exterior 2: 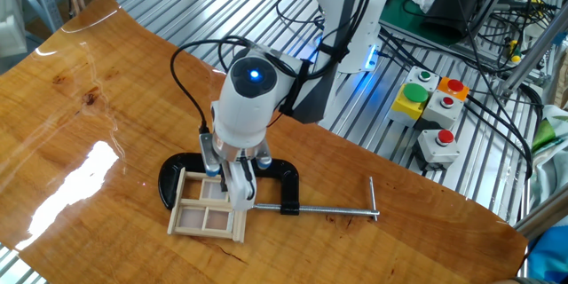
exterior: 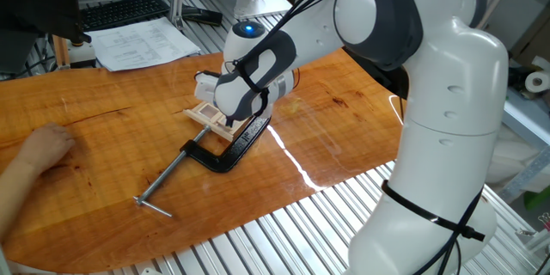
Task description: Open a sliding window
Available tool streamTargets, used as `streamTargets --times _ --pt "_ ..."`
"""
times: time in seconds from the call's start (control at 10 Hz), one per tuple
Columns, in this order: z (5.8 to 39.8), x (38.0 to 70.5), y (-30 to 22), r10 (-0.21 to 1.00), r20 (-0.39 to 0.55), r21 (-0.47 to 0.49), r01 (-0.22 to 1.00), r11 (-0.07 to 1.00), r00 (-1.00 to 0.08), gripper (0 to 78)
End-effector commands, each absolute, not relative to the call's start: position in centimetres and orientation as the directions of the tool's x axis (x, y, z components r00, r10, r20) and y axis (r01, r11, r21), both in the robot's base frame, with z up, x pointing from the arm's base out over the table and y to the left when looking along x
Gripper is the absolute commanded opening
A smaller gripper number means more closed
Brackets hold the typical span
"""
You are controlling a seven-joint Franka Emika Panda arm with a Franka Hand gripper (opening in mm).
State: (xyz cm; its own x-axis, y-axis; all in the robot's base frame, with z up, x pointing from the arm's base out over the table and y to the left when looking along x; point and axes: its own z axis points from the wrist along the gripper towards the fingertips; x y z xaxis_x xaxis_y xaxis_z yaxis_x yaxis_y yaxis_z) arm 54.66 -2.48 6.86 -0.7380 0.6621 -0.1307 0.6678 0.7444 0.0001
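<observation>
Because the little sliding window (exterior 2: 209,210) would slip away if it were pushed, a black clamp (exterior 2: 266,185) is set around one end of it, flat on the wooden table (exterior 2: 71,133). The clamp's long steel screw (exterior 2: 324,211) sticks out sideways, away from the window, so it stays out of the arm's way. The window lies near the middle of the table, close to the edge by the metal slats, with its crossbars facing up. The robot arm (exterior: 404,69) bends down over it, so the gripper (exterior 2: 227,186) points straight down at the top part of the frame. One white finger (exterior 2: 241,193) reaches down to the wood at the side nearest the clamp, and the other finger (exterior 2: 209,161) shows beside it. I cannot tell if they squeeze the wood or only rest against it, because the round wrist hides the spot. In the view from the other side, the gripper (exterior: 225,113) covers only part of the window (exterior: 208,114), and the whole near edge shows. A person's hand (exterior: 39,148) rests on the table, well apart from the clamp, likely keeping clear. My guess is that the fingers are set there to slide the inner pane along the frame.
</observation>
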Motion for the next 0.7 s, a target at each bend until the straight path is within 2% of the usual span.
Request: streamTargets --times 0.1,0.3,0.7 --pt "7.7 54.3 -1.9 0.675 -0.123 0.011 0.679 0.734 -0.728 0.0" --pt "7.7 54.3 -1.9 0.667 -0.113 -0.001 0.671 0.741 -0.737 0.0" --pt "7.8 55.9 -1.7 0.657 -0.152 -0.033 0.668 0.743 -0.738 0.0"
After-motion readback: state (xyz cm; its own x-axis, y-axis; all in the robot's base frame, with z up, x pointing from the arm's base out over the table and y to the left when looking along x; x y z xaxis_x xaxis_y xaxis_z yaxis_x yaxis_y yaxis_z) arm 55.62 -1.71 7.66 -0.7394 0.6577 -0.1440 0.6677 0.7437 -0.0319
